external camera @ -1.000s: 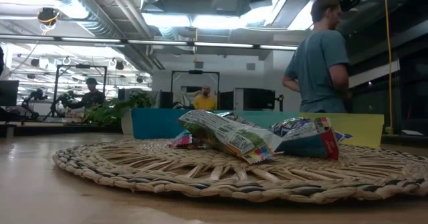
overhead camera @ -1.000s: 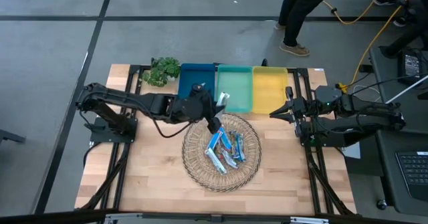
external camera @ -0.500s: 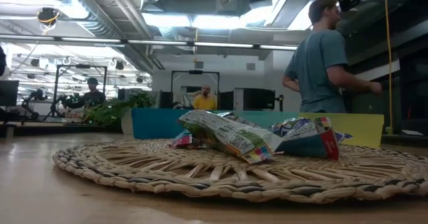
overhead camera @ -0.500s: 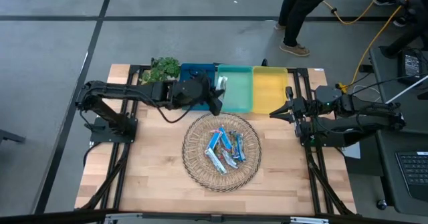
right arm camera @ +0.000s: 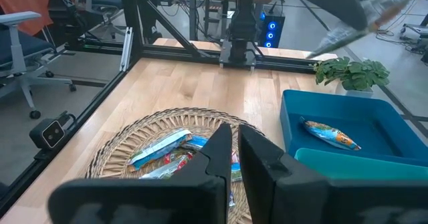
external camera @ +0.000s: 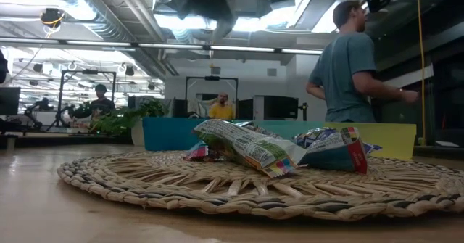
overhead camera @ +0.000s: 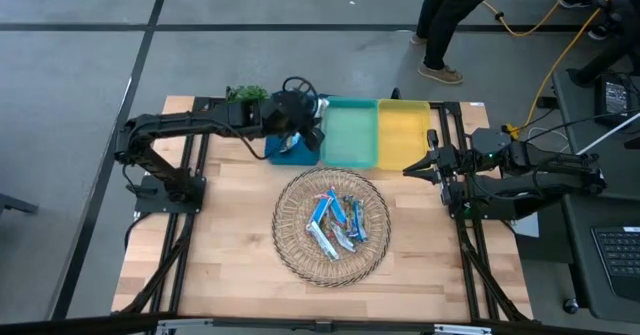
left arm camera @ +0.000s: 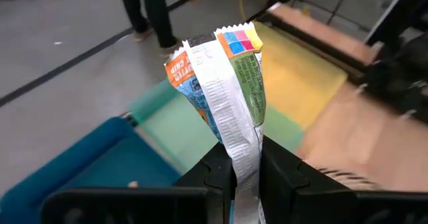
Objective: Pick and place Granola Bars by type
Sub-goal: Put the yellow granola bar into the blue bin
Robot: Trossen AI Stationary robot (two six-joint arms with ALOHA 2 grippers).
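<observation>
Several granola bars (overhead camera: pixel 335 220) in blue, silver and red wrappers lie in a round woven tray (overhead camera: pixel 290 245); they also show in the low view (external camera: pixel 268 150). My left gripper (left arm camera: pixel 246 174) is over the blue bin (overhead camera: pixel 290 153) at the table's far side, shut on a silver-white bar (left arm camera: pixel 224 77) with orange and green print. One more bar (right arm camera: pixel 328 134) lies on the blue bin's floor. My right gripper (right arm camera: pixel 235 150) waits shut near the table's right edge (overhead camera: pixel 412 169). My left gripper pinches the silver-white bar between its two fingers by one end (left arm camera: pixel 244 150), on the seam side of the wrapper. The rest of the bar sticks out beyond the fingertips. The bar is lifted clear, in the air above the blue bin.
A teal bin (overhead camera: pixel 350 133) and a yellow bin (overhead camera: pixel 402 130) stand right of the blue one along the far edge. A green plant (overhead camera: pixel 242 95) sits left of the blue bin. People stand beyond the table (external camera: pixel 348 62). Bare wood lies left and near of the tray.
My left gripper, still shut on the silver-white bar, has left the tray's far rim. It has moved toward the far edge and a little left, and is now over the blue bin. The bar has gone with it.
</observation>
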